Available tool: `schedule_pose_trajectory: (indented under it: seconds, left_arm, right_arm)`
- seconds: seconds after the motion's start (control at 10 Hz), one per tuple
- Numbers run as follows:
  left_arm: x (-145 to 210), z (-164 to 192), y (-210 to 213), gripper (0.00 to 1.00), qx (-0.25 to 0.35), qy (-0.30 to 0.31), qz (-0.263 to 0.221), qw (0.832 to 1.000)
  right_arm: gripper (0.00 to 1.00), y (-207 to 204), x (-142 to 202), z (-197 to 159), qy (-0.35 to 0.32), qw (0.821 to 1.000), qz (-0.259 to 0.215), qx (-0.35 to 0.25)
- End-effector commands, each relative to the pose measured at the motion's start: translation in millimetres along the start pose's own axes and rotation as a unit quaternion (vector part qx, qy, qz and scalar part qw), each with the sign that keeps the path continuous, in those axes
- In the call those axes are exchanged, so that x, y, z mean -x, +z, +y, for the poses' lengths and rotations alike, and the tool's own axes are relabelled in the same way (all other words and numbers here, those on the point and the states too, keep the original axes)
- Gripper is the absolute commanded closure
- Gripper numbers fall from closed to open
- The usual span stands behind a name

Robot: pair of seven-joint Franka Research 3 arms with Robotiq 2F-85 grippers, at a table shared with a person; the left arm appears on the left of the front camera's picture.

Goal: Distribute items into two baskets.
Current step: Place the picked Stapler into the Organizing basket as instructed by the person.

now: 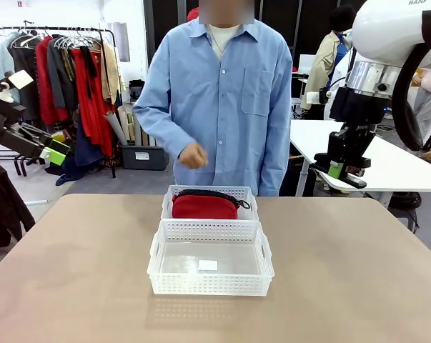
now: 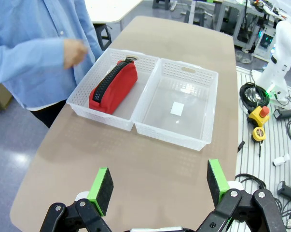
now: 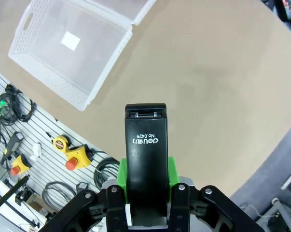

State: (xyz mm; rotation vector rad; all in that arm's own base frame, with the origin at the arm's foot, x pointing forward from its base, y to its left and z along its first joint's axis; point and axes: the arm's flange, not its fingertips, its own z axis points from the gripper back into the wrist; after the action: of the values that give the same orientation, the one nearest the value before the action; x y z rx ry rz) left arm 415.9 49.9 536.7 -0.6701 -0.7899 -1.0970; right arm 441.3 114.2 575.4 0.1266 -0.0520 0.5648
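Two white baskets sit end to end mid-table, touching. The far basket (image 1: 174, 194), nearest the person, holds the red pouch (image 1: 204, 206), zipper up. The near basket (image 1: 156, 266), the one with a small white label (image 1: 208, 265) on its floor, holds nothing else that I can see.

Right gripper (image 3: 146, 186) is clamped on the black stapler (image 3: 145, 154), which stands up between the green pads with its printed face toward the wrist camera. In the front view this gripper (image 1: 342, 171) hangs high off the table's right side, well apart from both baskets.

Left gripper (image 2: 159, 186) is released, jaws wide and bare, raised over the table's left side and looking down at both baskets.

Person's hand (image 1: 193, 155) hovers loosely closed behind the far basket (touching nothing).

Judgement: roughly half done. Pouch placed; stapler remains to be carried over and dropped, presumably into the labelled basket.
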Motion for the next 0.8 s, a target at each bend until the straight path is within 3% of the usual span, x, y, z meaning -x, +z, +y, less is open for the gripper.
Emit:
schedule_pose_trajectory:
  seconds: [0.0,0.7]
  left_arm:
    - [-0.4,-0.9,1.1,0.0,0.002,0.001,0.0,1.0]
    - [-0.4,-0.9,1.1,0.0,0.002,0.001,0.0,1.0]
  right_arm:
    - [1.0,-0.2,3.6,0.2,-0.002,1.0,-0.009,-0.004]
    - [1.0,-0.2,3.6,0.2,-0.002,1.0,-0.009,-0.004]
